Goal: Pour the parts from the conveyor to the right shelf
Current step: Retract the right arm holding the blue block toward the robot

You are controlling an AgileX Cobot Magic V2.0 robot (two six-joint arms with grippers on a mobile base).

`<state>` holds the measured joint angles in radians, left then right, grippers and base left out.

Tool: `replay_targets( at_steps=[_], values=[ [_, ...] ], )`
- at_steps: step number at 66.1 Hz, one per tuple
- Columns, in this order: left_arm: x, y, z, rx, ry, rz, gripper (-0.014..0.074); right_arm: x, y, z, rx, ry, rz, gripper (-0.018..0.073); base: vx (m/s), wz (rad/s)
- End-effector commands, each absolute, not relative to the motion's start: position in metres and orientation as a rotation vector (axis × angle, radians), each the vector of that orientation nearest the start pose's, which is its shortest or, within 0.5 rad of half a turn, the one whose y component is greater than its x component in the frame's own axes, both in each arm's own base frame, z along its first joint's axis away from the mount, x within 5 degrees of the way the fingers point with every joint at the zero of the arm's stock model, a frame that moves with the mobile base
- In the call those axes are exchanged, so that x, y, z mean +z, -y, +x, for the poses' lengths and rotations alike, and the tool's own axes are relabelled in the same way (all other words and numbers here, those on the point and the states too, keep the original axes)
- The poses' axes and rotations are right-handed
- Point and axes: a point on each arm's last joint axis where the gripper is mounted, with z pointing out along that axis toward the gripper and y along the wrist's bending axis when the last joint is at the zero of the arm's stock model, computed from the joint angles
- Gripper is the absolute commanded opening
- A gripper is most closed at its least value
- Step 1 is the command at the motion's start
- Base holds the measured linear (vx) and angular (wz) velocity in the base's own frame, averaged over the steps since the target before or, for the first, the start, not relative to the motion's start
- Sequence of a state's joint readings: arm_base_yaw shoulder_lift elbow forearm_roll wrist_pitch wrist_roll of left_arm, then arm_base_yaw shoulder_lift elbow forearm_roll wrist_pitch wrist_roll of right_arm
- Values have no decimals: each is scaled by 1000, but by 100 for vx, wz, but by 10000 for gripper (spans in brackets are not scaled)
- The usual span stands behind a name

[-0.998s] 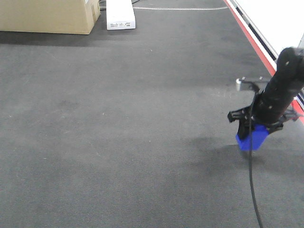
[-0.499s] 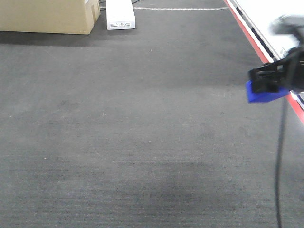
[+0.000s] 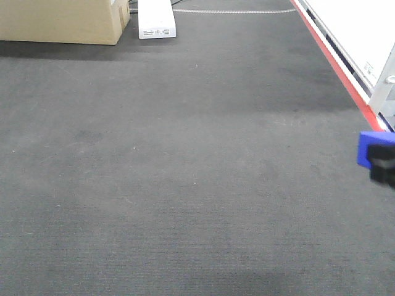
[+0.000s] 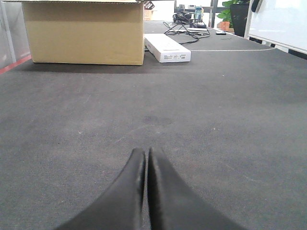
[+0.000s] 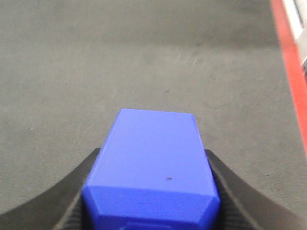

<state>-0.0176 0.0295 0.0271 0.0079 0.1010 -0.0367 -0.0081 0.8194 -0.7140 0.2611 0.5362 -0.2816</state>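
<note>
One of the parts, a small blue block (image 5: 153,158), fills the lower middle of the right wrist view. My right gripper (image 5: 152,154) is shut on it, a black finger pressed against each side. In the front view the block (image 3: 372,147) and the gripper (image 3: 384,168) only peek in at the right edge, above dark grey carpet. Low over the carpet, my left gripper (image 4: 146,153) is shut with nothing between its fingers. The conveyor and the right shelf are out of view.
A large cardboard box (image 3: 62,21) and a flat white box (image 3: 156,18) lie at the far left. A red floor strip (image 3: 336,61) runs along a white panel (image 3: 358,24) on the right. Cables (image 4: 192,31) lie beyond the white box.
The right gripper with the blue block rose and swung right, then dropped to the frame's right edge. Its arm and cable have left the front view.
</note>
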Motion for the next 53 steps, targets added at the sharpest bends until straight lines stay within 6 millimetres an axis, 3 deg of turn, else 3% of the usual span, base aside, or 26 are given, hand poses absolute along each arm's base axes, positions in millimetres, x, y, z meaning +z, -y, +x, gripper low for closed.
replay_targets(
  at_steps=[1, 19, 33, 53],
  values=[
    [206, 2, 60, -55, -1559, -16, -6, 335, -7, 150, 49, -1912, -110, -5, 0, 0],
    [206, 2, 60, -55, -1559, -16, -6, 302, -6, 106, 18, -1805, -109, -5, 0, 0],
    [206, 2, 60, -55, -1559, -16, -6, 292, -7, 81, 15, -1730, -109, -5, 0, 0],
    [206, 2, 60, -55, -1559, -16, -6, 284, -6, 72, -9, -1702, -122, -5, 0, 0]
  ],
)
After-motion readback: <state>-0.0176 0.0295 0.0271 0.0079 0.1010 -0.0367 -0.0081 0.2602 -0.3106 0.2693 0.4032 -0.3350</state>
